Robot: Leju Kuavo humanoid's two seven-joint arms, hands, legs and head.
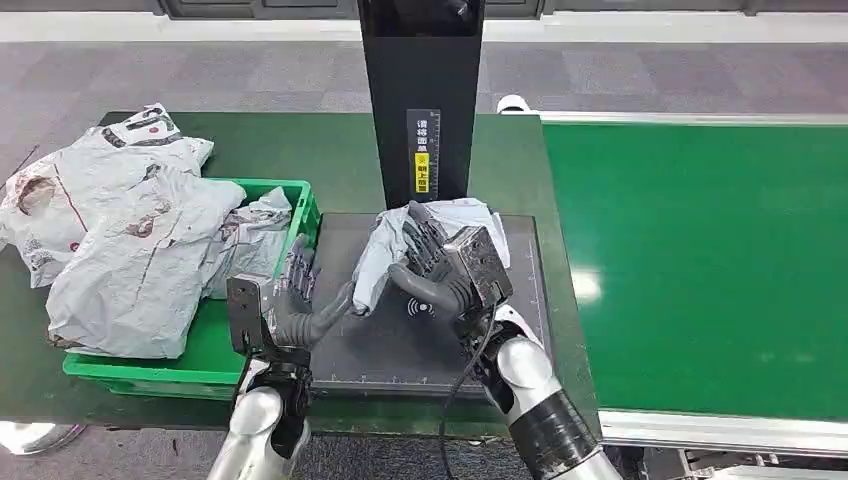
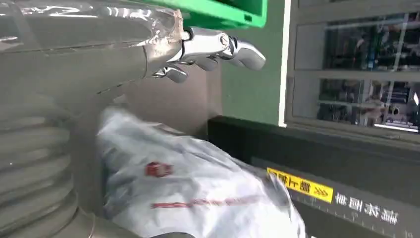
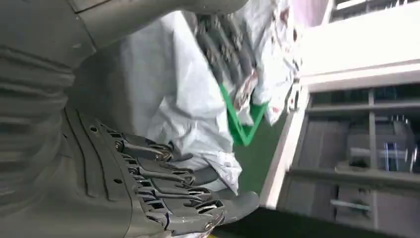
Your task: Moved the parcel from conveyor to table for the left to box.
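Overhead, parcel point(image 1: 400, 240) between both robot hands.

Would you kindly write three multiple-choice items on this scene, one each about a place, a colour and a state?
1. Where does the grey parcel lie?
A. on the conveyor belt
B. on the dark platform
C. on the floor

2. What colour is the crate?
A. green
B. blue
C. red

3. How is the conveyor belt?
A. piled with parcels
B. covered by a box
C. bare

Answers: 1 B, the parcel rests on the dark platform between the left hand and right hand. 2 A, its rim is green. 3 C, nothing lies on its green surface.
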